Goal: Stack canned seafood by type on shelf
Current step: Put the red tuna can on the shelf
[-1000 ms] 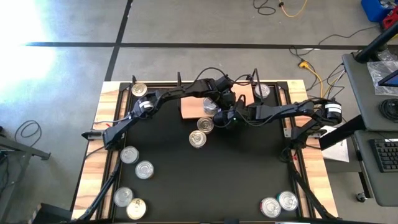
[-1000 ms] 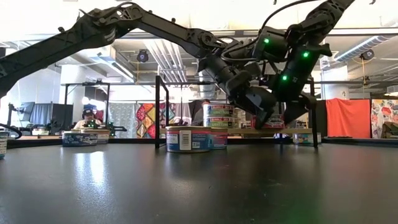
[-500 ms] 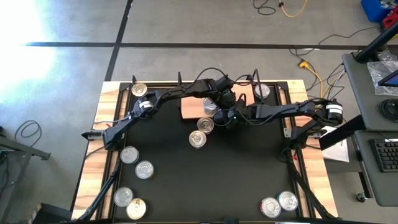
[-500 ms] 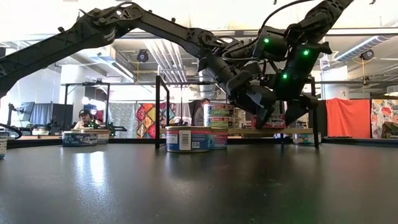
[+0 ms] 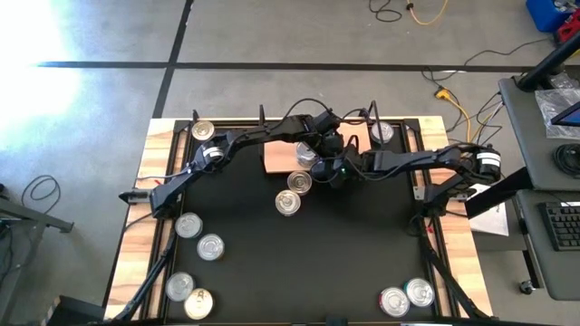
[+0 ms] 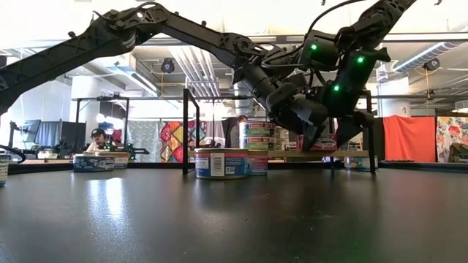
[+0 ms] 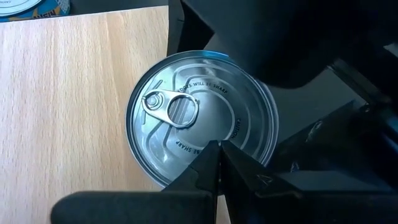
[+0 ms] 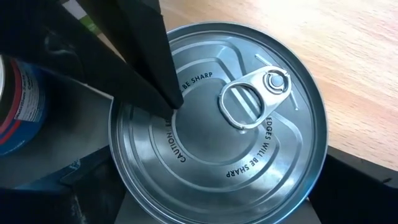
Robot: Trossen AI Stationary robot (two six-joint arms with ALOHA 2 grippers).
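Observation:
A silver-lidded tin [image 8: 217, 118] stands upright on the light-wood shelf [image 7: 68, 106], near its edge. My left gripper [image 7: 219, 147] is shut, with its tips on the tin's lid. My right gripper [image 5: 333, 170] hangs open over the same tin, one finger on each side of it. Beside this tin a stack of two labelled tins [image 6: 257, 135] stands on the shelf. In the high view the arms hide the worked tin. My left gripper rests its shut fingertips [image 8: 163, 93] on the tin's lid [image 7: 205, 134], close to the centre and beside the pull ring. It comes slanting down from above. The tin stands flat on the shelf. My right gripper straddles the tin; I cannot tell whether its fingers touch the wall.
Two loose tins [image 5: 299, 181] [image 5: 288, 201] lie on the black table just before the shelf. Several more sit near the near left corner [image 5: 188, 225], two at the near right [image 5: 393, 302], and one at each far corner [image 5: 202, 131] [image 5: 381, 132]. Black wire posts [image 6: 184, 131] stand at the shelf's ends.
My right gripper has tipped a little over the tin without shifting place; its fingers stay apart. My left gripper and the tins have kept still.

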